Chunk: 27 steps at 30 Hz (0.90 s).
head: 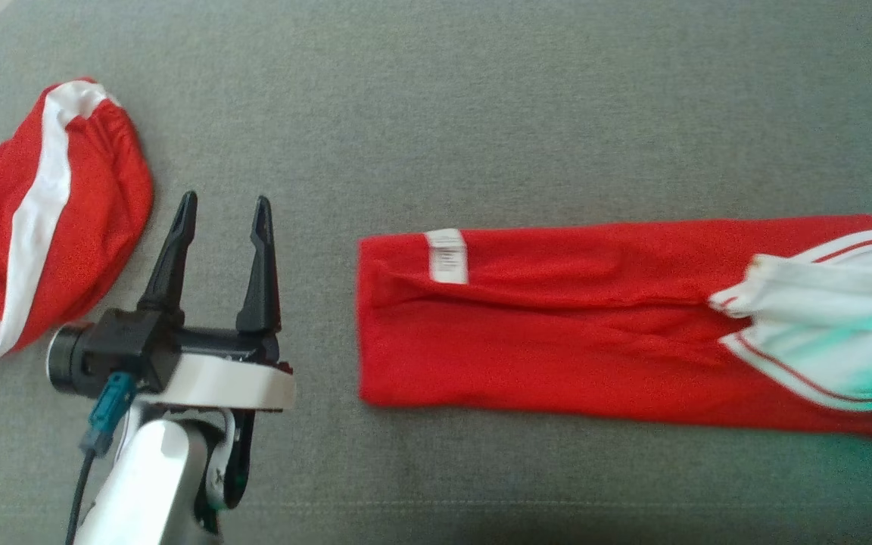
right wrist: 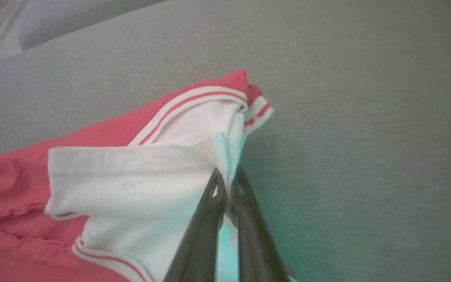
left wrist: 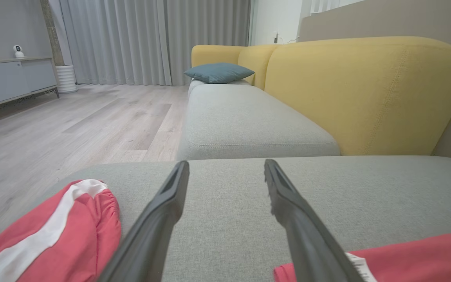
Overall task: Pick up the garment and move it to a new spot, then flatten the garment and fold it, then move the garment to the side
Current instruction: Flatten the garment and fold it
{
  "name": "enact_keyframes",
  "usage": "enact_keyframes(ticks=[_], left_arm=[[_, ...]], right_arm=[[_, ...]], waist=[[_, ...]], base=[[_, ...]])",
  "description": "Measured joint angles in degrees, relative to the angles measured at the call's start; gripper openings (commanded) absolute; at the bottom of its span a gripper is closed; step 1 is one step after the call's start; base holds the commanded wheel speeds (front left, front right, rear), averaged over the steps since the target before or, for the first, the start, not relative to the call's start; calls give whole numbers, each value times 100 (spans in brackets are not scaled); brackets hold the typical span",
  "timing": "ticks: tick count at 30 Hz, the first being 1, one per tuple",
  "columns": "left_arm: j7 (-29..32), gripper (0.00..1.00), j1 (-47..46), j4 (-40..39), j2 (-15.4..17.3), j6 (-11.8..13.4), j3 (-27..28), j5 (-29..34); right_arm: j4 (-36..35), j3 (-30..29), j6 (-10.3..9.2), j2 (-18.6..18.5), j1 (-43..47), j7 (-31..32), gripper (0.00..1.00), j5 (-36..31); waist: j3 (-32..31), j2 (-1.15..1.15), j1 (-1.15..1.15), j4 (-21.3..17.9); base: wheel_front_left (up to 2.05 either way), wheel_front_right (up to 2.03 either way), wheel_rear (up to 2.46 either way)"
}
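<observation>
On the grey seat cushion [head: 481, 113] the garment [head: 542, 325] lies as a long red band, folded lengthwise, with a white label [head: 447, 256] near one short end and white, red-striped trim bunched at the other. At the trim end of the garment the right gripper [right wrist: 228, 172] has its two dark fingers pressed together on a fold of the white fabric, the cloth rising slightly to the pinch; greenish light tints the fabric there. Beyond the label end of the garment, apart from it across a strip of bare cushion, the left gripper [head: 225, 198] hovers with its jaws spread wide and nothing between them. Farther from the garment on that same side, past the left gripper, a second red cloth with a broad white stripe [head: 50, 212] sits crumpled at the cushion's edge, not touching the garment. The left wrist view looks over the garment's label corner [left wrist: 425, 254] to a second grey seat [left wrist: 249, 117], a yellow backrest [left wrist: 366, 94], and a blue pillow [left wrist: 218, 72]. To the side of these are pale wood floor [left wrist: 73, 125] and grey curtains [left wrist: 151, 39], all well away from the garment.
</observation>
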Motion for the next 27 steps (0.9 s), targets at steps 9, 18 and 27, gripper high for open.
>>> enact_keyframes(ticks=[9,18,27], left_arm=[[0,100,218,114,-18,-46,26,0],[0,100,224,145,-49,-104,-1,0],[0,100,224,182,-132,-153,-135,0]], right_arm=[[-1053,474,0,-180,-131,110,0,-112],[-1473,2609,0,542,-870,197,0,31],[289,3938,0,1325,-1269,-824,0,379]], waist=[[-287,0,0,-146],[-458,0,0,-74],[-401,0,0,287]], base=[[0,0,0],[0,0,0],[0,0,0]])
